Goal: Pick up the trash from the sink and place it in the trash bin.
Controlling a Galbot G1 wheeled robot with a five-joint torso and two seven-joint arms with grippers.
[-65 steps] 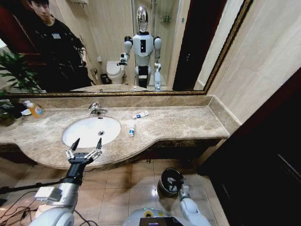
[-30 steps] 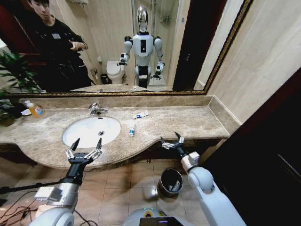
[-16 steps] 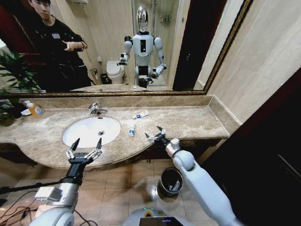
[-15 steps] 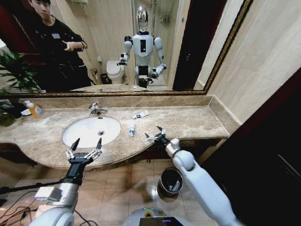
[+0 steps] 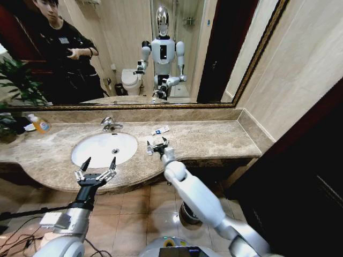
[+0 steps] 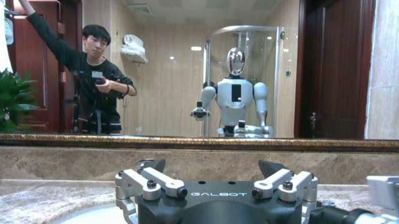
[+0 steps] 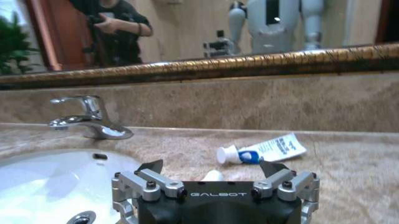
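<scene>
The right gripper (image 5: 156,145) now hangs over the marble counter (image 5: 214,136) just beside the right rim of the sink (image 5: 104,149), its fingers spread and holding nothing. Half a second ago it was nearer the counter's front edge, and a second ago it was out beyond that edge above the floor, so the arm has swung inward and toward the basin.

One white-and-blue tube (image 5: 149,149) lies on the counter directly under the gripper, partly hidden by it. In the right wrist view its white end (image 7: 213,175) peeks up between the fingertips. A second white-and-blue tube (image 5: 160,130) lies farther back, toward the mirror (image 5: 134,53) (the right wrist view shows it flat, cap toward the tap (image 7: 87,122)). Neither tube has moved.

The left gripper (image 5: 97,170) stays where it was, over the front edge of the counter before the sink, fingers splayed and empty.

The trash bin (image 5: 187,213) stands on the floor below the counter, now mostly hidden behind the right arm.
</scene>
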